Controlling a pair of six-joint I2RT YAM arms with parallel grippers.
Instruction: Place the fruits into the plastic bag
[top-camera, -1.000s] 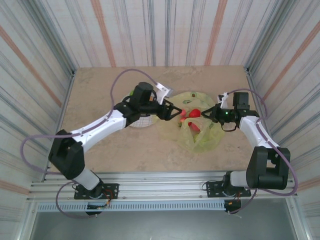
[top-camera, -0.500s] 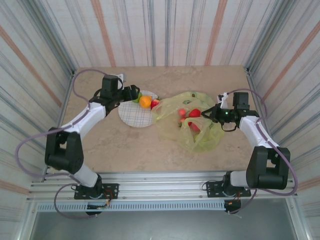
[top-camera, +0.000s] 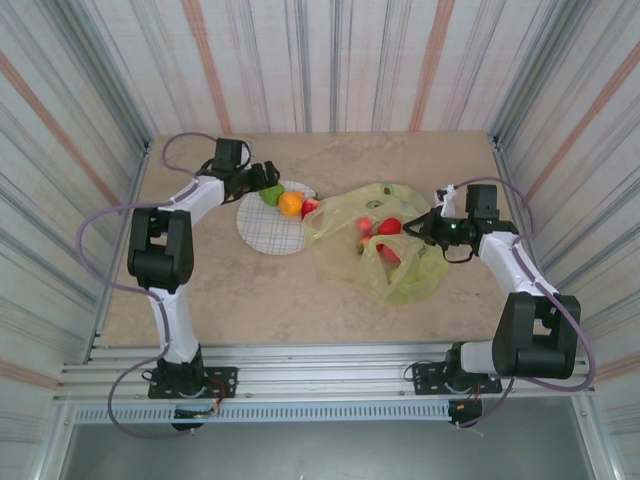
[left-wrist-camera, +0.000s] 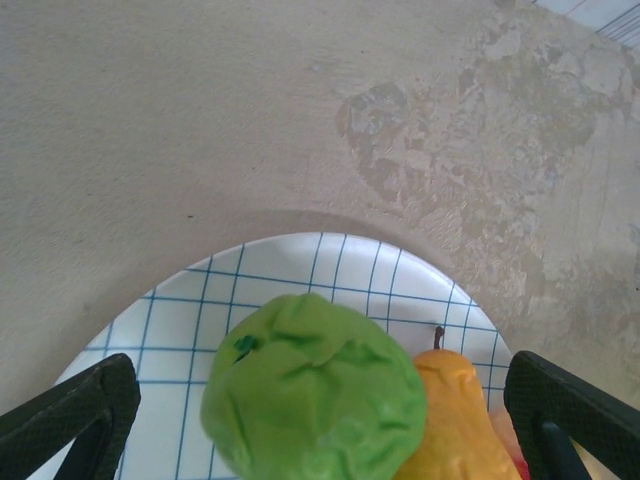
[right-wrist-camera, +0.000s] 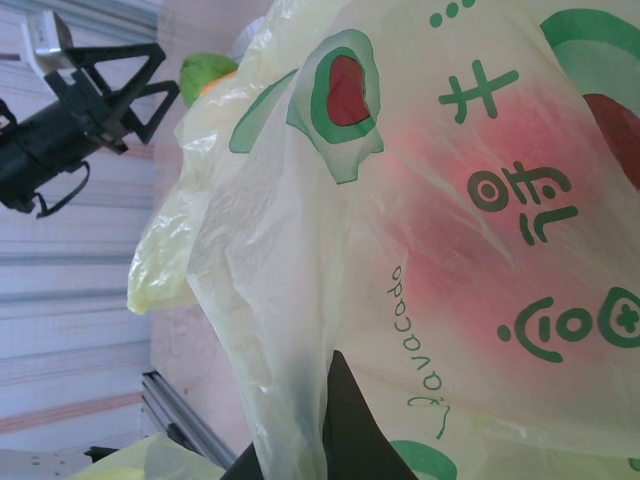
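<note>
From above, the left gripper (top-camera: 263, 180) hovers by a green fruit (top-camera: 271, 193) on the plate (top-camera: 268, 236). The right gripper (top-camera: 425, 228) pinches the plastic bag (top-camera: 400, 275), with red fruits (top-camera: 390, 226) dim inside. At the left wrist, the fingers (left-wrist-camera: 70, 425) are spread wide and cut off by the frame. At the right wrist, the bag's film blurs the red fruits and hides the pinch.

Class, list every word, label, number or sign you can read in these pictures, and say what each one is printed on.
"avocado": thin green script running sideways on the plastic bag, in the right wrist view.
Large green characters on the same bag: turned sideways, so I cannot read them with confidence.
Top view: the bag's print is too small to read.
No numbers or other labels can be read.
</note>
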